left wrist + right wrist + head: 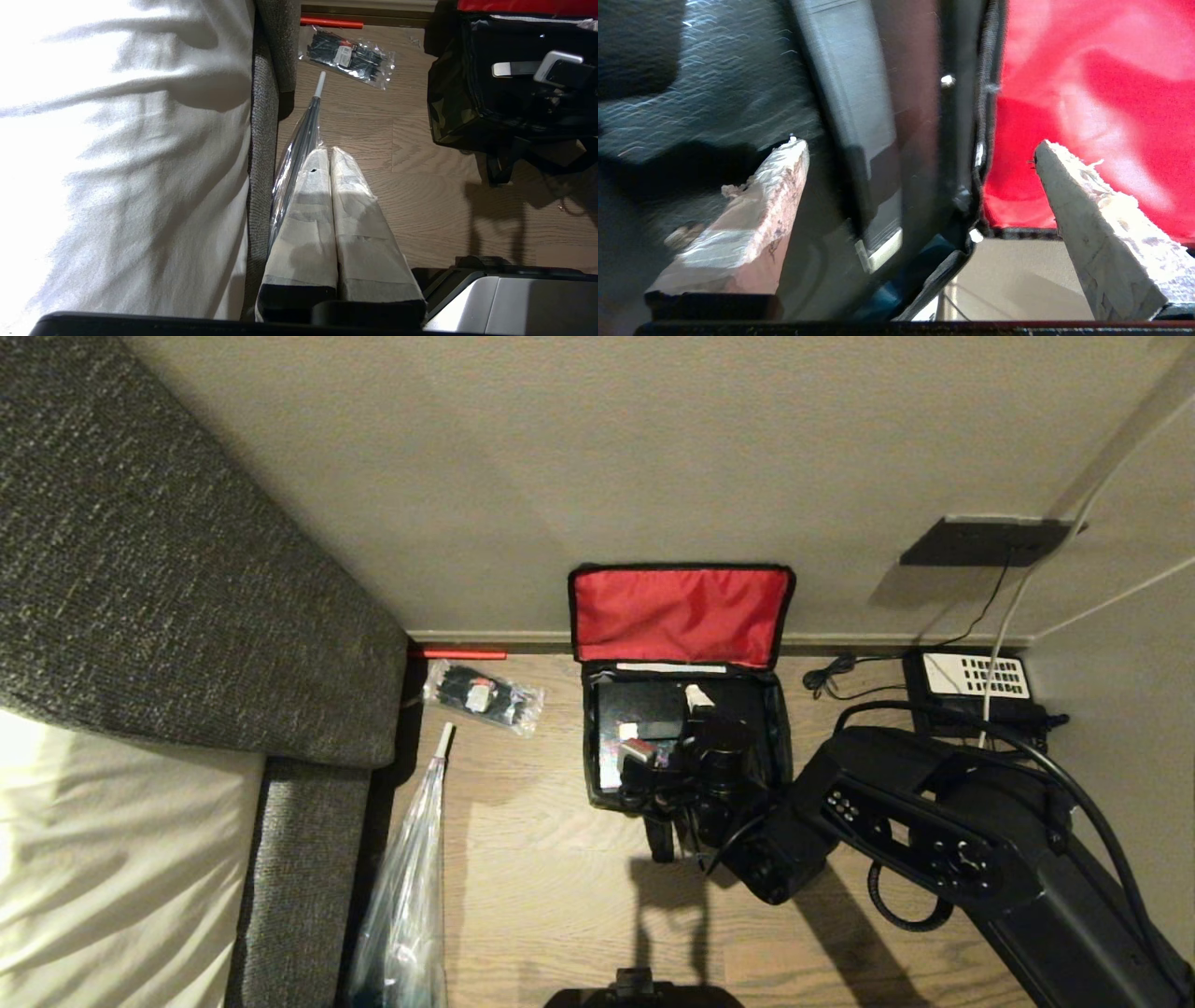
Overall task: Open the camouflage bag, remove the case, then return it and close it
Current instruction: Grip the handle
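Head view, bag: the camouflage bag stood on the wooden floor against the wall, its red lid flipped up and leaning on the wall.
Head view, case: the case lay flat inside the bag, filling most of the opening.
Head view, right hand: the right hand hung over the bag's opening, just above the case.
Head view, surroundings: a packet of cable ties lay left of the bag; a telephone sat right of it.
Left wrist view, left hand: the left hand was pressed together, well apart from the bag, beside the bed.
Right wrist view, right hand: the right hand was spread wide, one fingertip over the case, the other before the red lid, gripping nothing.
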Tool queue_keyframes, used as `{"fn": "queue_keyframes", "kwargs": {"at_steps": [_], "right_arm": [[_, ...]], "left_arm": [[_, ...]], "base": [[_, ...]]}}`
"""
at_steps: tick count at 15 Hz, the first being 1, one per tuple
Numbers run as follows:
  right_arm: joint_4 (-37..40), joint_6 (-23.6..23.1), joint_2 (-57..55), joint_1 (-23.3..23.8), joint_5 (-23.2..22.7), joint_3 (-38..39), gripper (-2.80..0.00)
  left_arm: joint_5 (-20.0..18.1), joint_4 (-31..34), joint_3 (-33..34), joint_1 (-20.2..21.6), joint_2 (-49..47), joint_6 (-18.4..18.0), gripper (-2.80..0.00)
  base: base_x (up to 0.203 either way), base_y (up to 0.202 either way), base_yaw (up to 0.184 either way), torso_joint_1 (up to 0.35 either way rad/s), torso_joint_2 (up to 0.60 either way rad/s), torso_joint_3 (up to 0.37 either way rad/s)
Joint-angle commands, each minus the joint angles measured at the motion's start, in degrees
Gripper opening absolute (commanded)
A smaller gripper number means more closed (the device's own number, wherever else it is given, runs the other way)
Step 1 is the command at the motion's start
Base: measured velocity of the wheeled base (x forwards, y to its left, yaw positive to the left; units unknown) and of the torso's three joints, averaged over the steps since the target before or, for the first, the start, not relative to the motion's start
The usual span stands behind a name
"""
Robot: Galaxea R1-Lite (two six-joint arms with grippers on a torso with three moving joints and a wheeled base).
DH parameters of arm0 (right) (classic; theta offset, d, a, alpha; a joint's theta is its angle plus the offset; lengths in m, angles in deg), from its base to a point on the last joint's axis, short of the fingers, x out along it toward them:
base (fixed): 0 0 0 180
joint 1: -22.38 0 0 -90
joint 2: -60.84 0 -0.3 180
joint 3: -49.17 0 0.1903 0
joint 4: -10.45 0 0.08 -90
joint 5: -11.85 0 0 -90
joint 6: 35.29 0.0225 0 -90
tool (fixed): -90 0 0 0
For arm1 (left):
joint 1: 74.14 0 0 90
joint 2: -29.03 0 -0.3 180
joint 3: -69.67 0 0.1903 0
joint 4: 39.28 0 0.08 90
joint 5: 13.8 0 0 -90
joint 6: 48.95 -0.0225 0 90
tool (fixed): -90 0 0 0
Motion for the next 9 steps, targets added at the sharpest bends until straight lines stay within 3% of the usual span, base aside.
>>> {"fn": "queue_keyframes", "kwargs": {"at_steps": [1,3,9], "right_arm": [[-0.9,-0.5,-0.4,-0.5,0.3,0.2,0.00],[-3.2,-1.1,-1.2,-0.5,0.6,-0.1,0.00],[-11.5,-9.1,-4.0,-0.1,0.6,-2.8,0.00]], "left_arm": [[0.0,0.0,0.0,0.1,0.0,0.0,-2.80],[0.0,0.0,0.0,0.0,0.0,0.0,-2.80],[0.0,-0.1,0.0,0.0,0.0,0.0,-2.80]], "base": [[0.000,0.000,0.000,0.000,0.00,0.000],[0.000,0.000,0.000,0.000,0.00,0.000],[0.000,0.000,0.000,0.000,0.00,0.000]]}}
